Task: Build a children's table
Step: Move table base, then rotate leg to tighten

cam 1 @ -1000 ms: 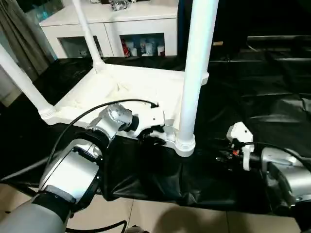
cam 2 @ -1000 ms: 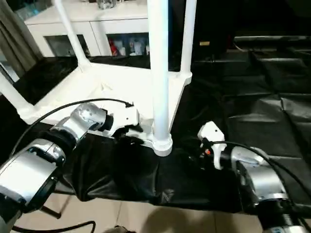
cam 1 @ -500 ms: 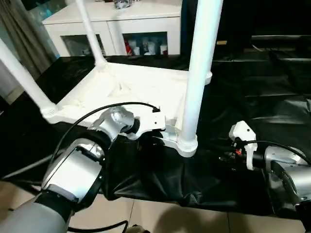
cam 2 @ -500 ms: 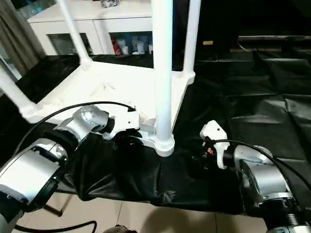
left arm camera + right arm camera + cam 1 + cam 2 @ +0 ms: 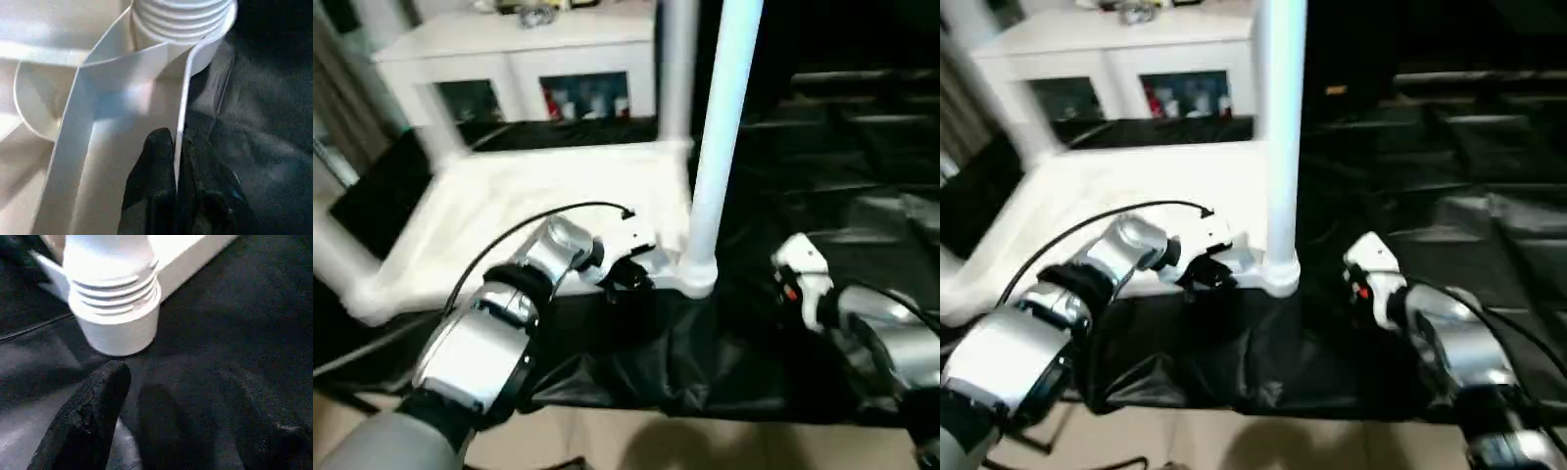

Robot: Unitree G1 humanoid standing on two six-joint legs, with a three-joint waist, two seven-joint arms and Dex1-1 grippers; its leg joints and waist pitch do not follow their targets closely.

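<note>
The children's table point(image 5: 538, 191) lies upside down on the black-draped work table, its white legs pointing up. The nearest leg point(image 5: 722, 127) stands in the near right corner socket point(image 5: 699, 279). My left gripper point(image 5: 625, 275) is shut on the thin rim wall point(image 5: 182, 122) just left of that socket, one black finger point(image 5: 155, 188) on each side of the wall. My right gripper point(image 5: 176, 428) is open and low over the black cloth, a short way right of the socket point(image 5: 115, 318), touching nothing. Its white wrist block point(image 5: 799, 269) is beside the corner.
A white cabinet point(image 5: 519, 59) with glass doors stands behind the work table. The black cloth point(image 5: 842, 166) lies wrinkled to the right and hangs over the near edge point(image 5: 685, 397), with pale floor below.
The table has swung with my left gripper still on its rim. Its near left corner has come toward me, so the near edge now runs level. The view has also shifted.
</note>
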